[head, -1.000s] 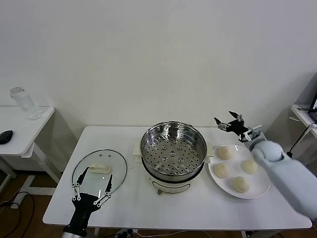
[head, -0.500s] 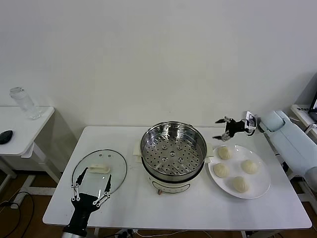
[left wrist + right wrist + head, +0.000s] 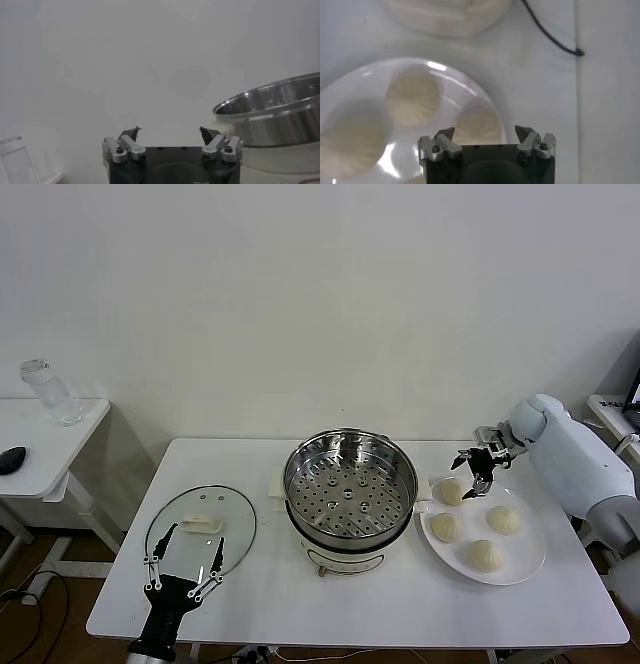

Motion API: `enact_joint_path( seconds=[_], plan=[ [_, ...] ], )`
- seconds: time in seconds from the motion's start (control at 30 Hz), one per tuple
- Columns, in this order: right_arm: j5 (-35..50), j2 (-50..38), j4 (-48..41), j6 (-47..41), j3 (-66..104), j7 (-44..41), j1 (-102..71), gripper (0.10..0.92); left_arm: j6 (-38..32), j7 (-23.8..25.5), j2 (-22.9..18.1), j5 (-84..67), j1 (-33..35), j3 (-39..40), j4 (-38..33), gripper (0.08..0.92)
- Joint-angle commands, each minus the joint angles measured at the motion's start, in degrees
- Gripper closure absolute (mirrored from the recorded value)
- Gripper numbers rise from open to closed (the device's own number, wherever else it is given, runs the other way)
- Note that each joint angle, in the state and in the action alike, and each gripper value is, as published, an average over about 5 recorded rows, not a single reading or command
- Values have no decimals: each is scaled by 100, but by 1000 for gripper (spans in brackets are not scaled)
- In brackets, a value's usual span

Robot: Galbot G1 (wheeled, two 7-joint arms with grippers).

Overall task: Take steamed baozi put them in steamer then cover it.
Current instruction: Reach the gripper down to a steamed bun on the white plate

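Observation:
The steamer (image 3: pixel 350 489) stands mid-table, its perforated tray bare; its steel wall (image 3: pixel 272 115) also shows in the left wrist view. Several baozi lie on a white plate (image 3: pixel 530 552) to its right, among them the back-left one (image 3: pixel 450 492) and the front one (image 3: pixel 487 555). My right gripper (image 3: pixel 475 468) hangs open just above the back-left baozi, nothing between its fingers. In the right wrist view, my right gripper (image 3: pixel 485 131) is above a baozi (image 3: pixel 477 125) near the plate's rim. The cover (image 3: pixel 200 529) lies flat at the left. My left gripper (image 3: pixel 185 562) rests open over its near edge.
A low side table (image 3: pixel 40 449) at the far left carries a glass jar (image 3: pixel 45 392) and a black mouse (image 3: pixel 10 459). A black cable (image 3: pixel 550 35) runs across the table beyond the plate. The wall stands close behind the table.
My right arm has swung in and lowered, bringing its gripper from behind the plate to just over the back-left baozi. The left arm has stayed still.

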Motion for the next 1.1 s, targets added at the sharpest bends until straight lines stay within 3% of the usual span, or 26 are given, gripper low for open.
enact_joint_path(
  seconds=[0.03,0.5,0.73,0.93,1.1],
  plan=[
    [-525,99,-183,104,-55,41,80,203,-6,-10,-3,4,-2,-4,18,177],
    [-514,276,-258,115,-47,431,-93,212,-30,-32,-20,0,-28,-38,68,177],
    [-490,217,-121,133,-90,481,-129,309,-31,-32,-24,-4,-36,-32,72,177],
    [-321,-3,248,150,-231,493,-121,344,-19,-35,-35,-18,-79,-44,68,177],
    [51,-487,1060,199,-569,380,215,358,18,-41,-28,-26,-124,-35,40,177]
  ],
)
